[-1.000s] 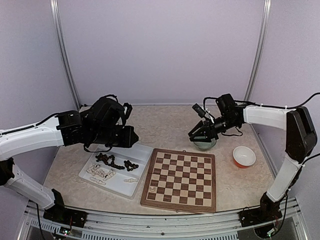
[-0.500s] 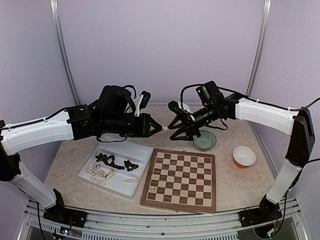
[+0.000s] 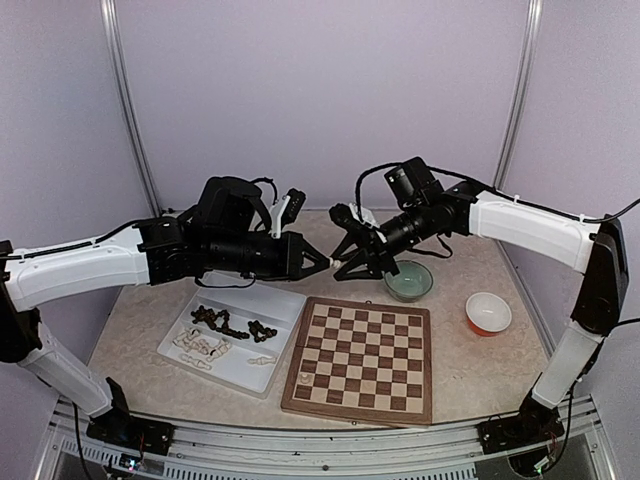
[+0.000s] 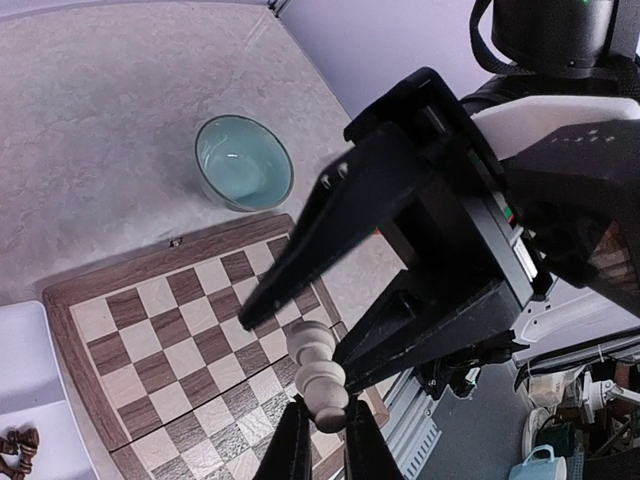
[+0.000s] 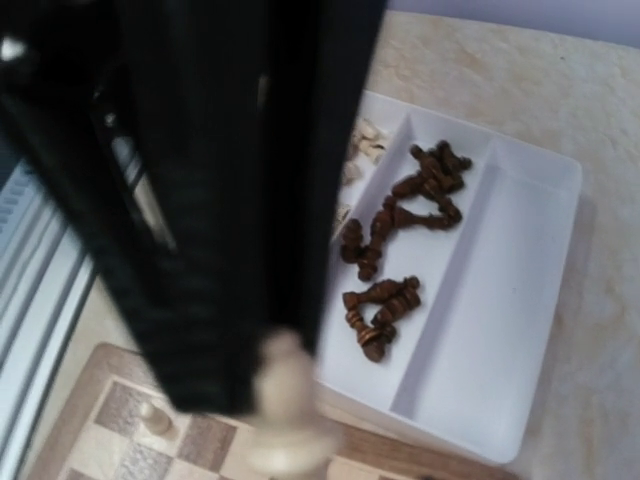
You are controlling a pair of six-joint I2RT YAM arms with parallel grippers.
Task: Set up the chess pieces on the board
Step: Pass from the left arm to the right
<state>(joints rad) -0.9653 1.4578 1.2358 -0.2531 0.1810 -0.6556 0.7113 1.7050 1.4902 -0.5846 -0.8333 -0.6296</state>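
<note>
Above the board's far edge, my left gripper is shut on the base of a cream-white chess piece. My right gripper faces it, and its black fingers stand apart on either side of the piece's head. In the right wrist view the piece is blurred, with the left gripper's black body behind it. One cream piece stands on the board's near left corner. Dark pieces and cream pieces lie in the white tray.
A teal bowl sits just beyond the board's far right corner. An orange bowl with a white inside stands to the board's right. The tray lies left of the board. Metal posts stand at the back corners.
Both arms swung inward and met above the board's far edge, the left carrying the cream piece. The right gripper's fingers have come around the piece's head and narrowed.
</note>
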